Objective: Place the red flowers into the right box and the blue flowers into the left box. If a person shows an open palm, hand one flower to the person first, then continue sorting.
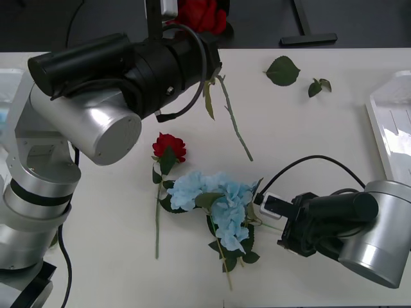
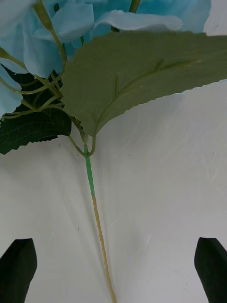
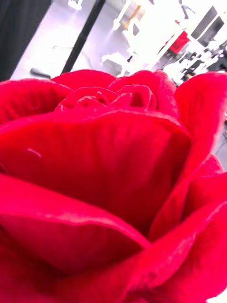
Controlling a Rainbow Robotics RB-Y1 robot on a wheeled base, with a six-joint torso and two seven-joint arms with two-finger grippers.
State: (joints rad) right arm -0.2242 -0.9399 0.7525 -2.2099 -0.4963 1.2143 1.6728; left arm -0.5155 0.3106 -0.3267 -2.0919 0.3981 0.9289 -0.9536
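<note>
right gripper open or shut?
Open. In the right wrist view the right gripper has both black fingers at the corners, straddling a blue flower's stem, not touching.

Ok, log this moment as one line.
left gripper: raised, shut on red rose | right gripper: open, straddling blue flower stem | second rose: on table

One rose [image 1: 169, 146] lying mid-table [image 1: 308, 128], blue flowers [image 1: 215, 202] just before it toward the near edge, right box [image 1: 388, 125] at the right edge, two loose leaves [image 1: 282, 70] near the far edge, another rose [image 1: 204, 16] raised above the far edge.
</note>
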